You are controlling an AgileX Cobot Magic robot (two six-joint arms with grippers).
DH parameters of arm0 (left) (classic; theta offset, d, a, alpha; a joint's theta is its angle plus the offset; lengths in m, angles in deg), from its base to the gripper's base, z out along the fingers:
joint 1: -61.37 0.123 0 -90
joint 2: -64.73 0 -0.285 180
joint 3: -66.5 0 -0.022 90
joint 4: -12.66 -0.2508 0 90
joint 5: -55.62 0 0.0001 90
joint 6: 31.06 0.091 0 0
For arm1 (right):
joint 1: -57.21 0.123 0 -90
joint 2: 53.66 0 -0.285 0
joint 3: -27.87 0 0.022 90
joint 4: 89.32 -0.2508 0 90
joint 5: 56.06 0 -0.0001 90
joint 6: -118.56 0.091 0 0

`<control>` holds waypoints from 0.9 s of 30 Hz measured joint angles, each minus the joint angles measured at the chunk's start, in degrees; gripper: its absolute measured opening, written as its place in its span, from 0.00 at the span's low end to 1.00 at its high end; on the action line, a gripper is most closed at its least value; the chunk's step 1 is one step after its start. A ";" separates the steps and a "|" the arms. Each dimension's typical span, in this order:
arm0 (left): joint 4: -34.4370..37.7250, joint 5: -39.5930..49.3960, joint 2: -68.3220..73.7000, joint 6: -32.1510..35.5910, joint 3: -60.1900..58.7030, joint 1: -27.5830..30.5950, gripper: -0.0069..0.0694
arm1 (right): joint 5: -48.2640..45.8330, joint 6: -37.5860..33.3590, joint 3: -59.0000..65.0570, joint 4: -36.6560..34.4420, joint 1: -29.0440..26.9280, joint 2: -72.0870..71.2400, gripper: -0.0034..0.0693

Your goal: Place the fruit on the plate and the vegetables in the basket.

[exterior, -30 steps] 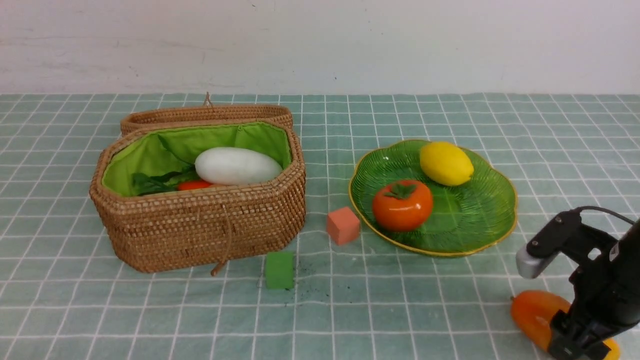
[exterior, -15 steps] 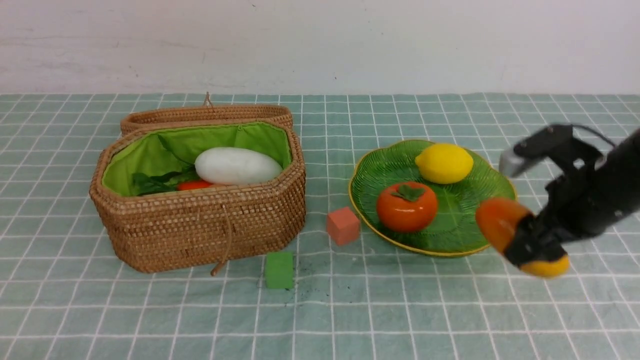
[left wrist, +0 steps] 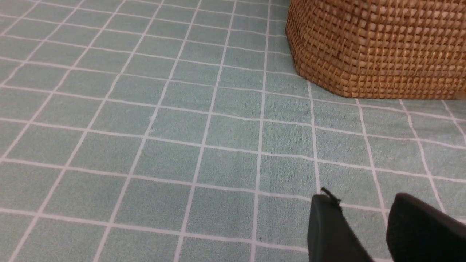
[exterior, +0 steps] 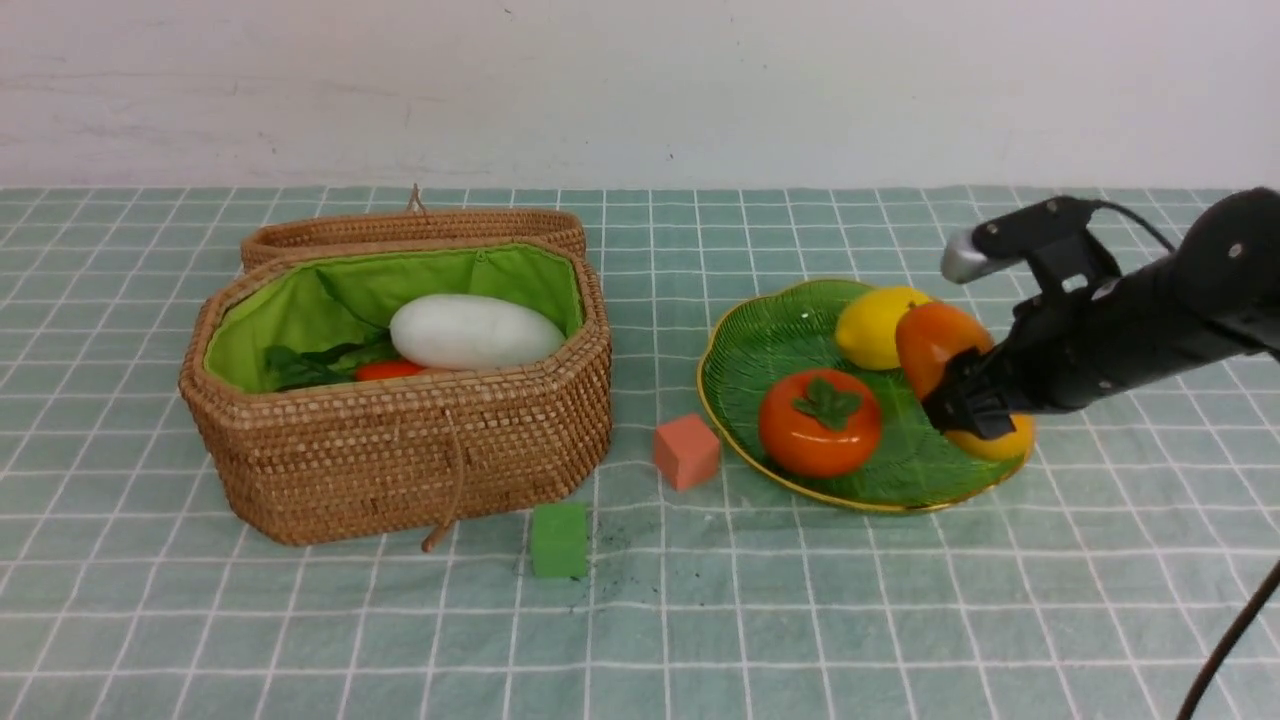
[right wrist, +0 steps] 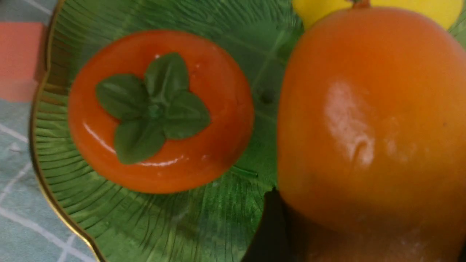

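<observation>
My right gripper (exterior: 975, 405) is shut on the orange-yellow mango (exterior: 935, 345), holding it over the right side of the green plate (exterior: 760, 330). The mango's yellow end hangs close to the plate's rim. On the plate lie the yellow lemon (exterior: 868, 325), right behind the mango, and the persimmon (exterior: 820, 422). In the right wrist view the mango (right wrist: 371, 120) fills the space between the jaws, beside the persimmon (right wrist: 160, 109). The wicker basket (exterior: 400, 450) holds the white radish (exterior: 475, 332) and a carrot (exterior: 388, 370). My left gripper (left wrist: 364, 203) is open over the cloth near the basket (left wrist: 371, 47).
A pink cube (exterior: 686, 451) sits just left of the plate's rim. A green cube (exterior: 559, 540) lies in front of the basket's right corner. The basket's lid (exterior: 410, 228) lies open behind it. Checked green cloth covers the table up to a white wall.
My right gripper has lifted the mango from the near right of the table and carried it up and left over the plate. The lemon and persimmon have shifted slightly.
</observation>
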 joint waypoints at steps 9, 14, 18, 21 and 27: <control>0.00 0.00 0.00 0.00 0.00 0.00 0.40 | -3.86 0.45 0.00 -3.88 0.00 -1.68 0.97; 0.00 0.00 0.00 0.00 0.00 0.00 0.40 | -14.61 2.88 0.00 0.31 0.00 -9.96 0.75; 0.00 0.00 0.00 0.00 0.00 0.00 0.40 | -22.77 9.65 0.00 4.30 0.00 -18.10 0.47; 0.00 0.00 0.00 0.00 0.00 0.00 0.40 | -30.53 18.56 0.00 7.16 0.00 -26.66 0.13; 0.00 0.00 0.00 0.00 0.00 0.00 0.40 | -35.76 27.95 4.53 8.27 0.00 -41.27 0.02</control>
